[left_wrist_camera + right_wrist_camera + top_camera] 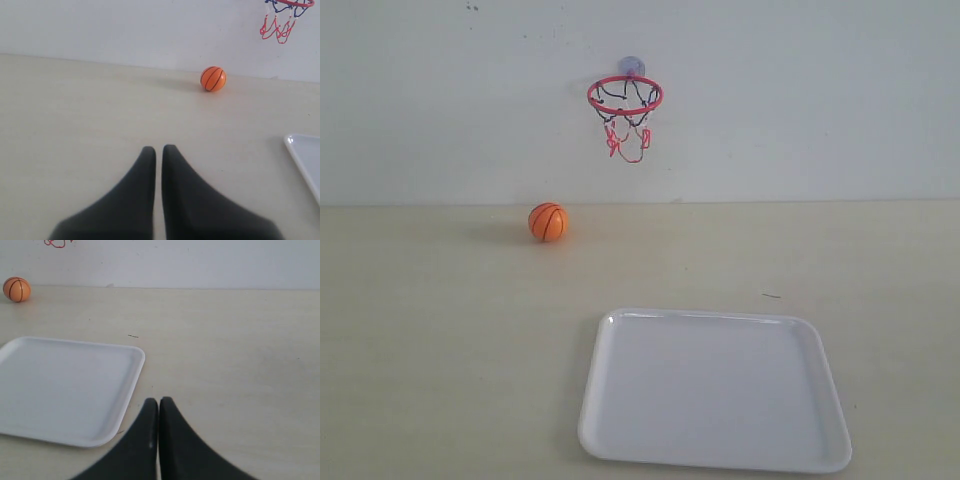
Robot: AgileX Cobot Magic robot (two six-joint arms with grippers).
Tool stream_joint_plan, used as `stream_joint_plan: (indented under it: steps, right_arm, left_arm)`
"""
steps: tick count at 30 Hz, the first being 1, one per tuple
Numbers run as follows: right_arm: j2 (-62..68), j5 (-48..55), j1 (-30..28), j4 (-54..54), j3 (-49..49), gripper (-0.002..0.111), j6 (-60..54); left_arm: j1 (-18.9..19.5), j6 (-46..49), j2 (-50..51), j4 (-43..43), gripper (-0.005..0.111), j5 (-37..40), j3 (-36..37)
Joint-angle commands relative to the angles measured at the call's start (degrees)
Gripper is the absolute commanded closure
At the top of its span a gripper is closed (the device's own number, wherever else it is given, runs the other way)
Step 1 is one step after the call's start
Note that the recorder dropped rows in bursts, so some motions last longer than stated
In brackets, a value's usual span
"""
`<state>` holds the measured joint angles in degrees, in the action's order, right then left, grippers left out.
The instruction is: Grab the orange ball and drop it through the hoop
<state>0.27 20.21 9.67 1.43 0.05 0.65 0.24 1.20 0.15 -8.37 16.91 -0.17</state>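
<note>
The orange ball (548,222) rests on the table near the back wall, left of and below the hoop (625,95). The hoop's red ring and black-and-red net hang from a suction cup on the wall. The left wrist view shows the ball (213,79) far ahead of my left gripper (159,149), which is shut with a thin slit between its black fingers and holds nothing. The net (281,20) shows at that view's corner. My right gripper (158,401) is shut and empty away from the tray, with the ball (16,289) far off. Neither gripper appears in the exterior view.
A white square tray (620,440) lies on the table at the front, below and right of the hoop; its rim (135,372) is well away from my right gripper and its corner (295,145) shows in the left wrist view. The beige table (440,340) ends at the wall.
</note>
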Motion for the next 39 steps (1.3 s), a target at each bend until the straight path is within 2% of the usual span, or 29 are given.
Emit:
stream_joint_plan:
  steps: [1, 23, 28, 39]
  right_arm:
    - [-0.3, 0.0, 0.1, -0.2, 0.0, 0.109, -0.2]
    - [-0.3, 0.0, 0.1, -0.2, 0.0, 0.109, -0.1]
    - [-0.3, 0.2, -4.8, 0.0, 0.0, 0.109, 0.1]
    - [-0.3, 0.2, -4.4, 0.0, 0.0, 0.109, 0.3]
  left_arm:
    - [-0.2, -0.4, -0.2, 0.5, 0.103, 0.0, 0.2]
    - [-0.2, -0.4, -0.2, 0.5, 0.103, 0.0, 0.2]
    - [-0.2, -0.4, -0.2, 0.5, 0.103, 0.0, 0.2]
    - [-0.2, -0.4, -0.2, 0.5, 0.103, 0.0, 0.2]
